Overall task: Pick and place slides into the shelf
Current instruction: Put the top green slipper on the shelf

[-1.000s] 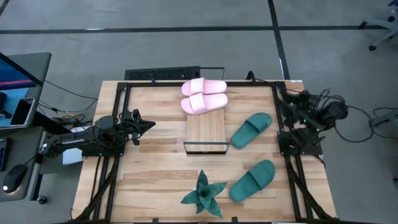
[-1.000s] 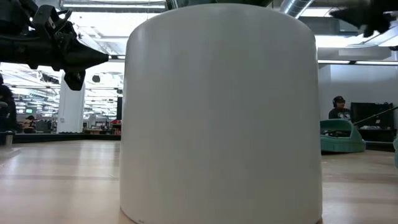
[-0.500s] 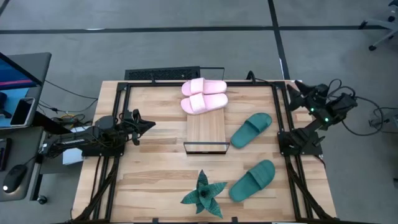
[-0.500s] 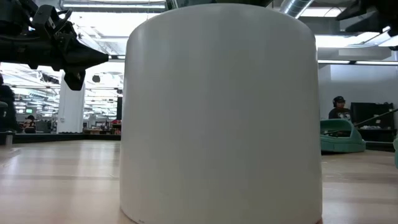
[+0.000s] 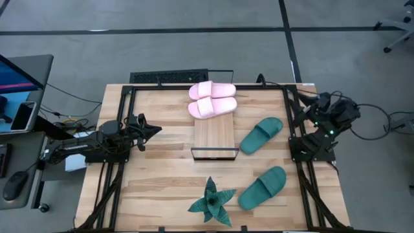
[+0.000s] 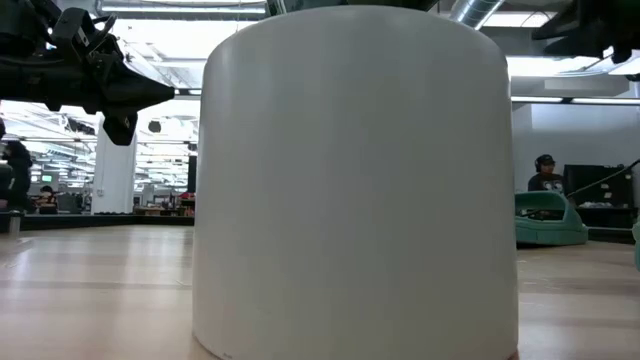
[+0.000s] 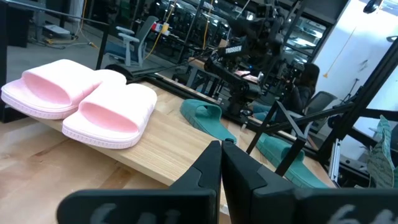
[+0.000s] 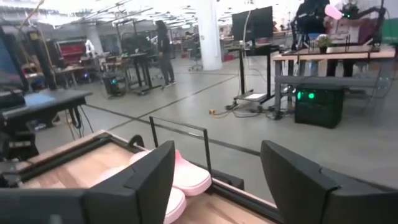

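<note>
Teal leaves of a spiky plant (image 5: 211, 202) sit at our near edge of the wooden counter (image 5: 155, 168), with one teal slide (image 5: 262, 188) just beside it and a second teal slide (image 5: 261, 134) farther back, next to the shelf (image 5: 214, 137). We see two pink slides (image 5: 211, 99) side by side on the shelf's far end. Our left tool (image 5: 154, 129) hovers over the counter's left side, fingers pressed together and empty, while our right tool (image 5: 309, 105) is raised at the right edge, spread wide and empty.

left hand (image 5: 154, 129): closed, over table's left side | right hand (image 8: 216, 167): apparently spread, at right edge
</note>
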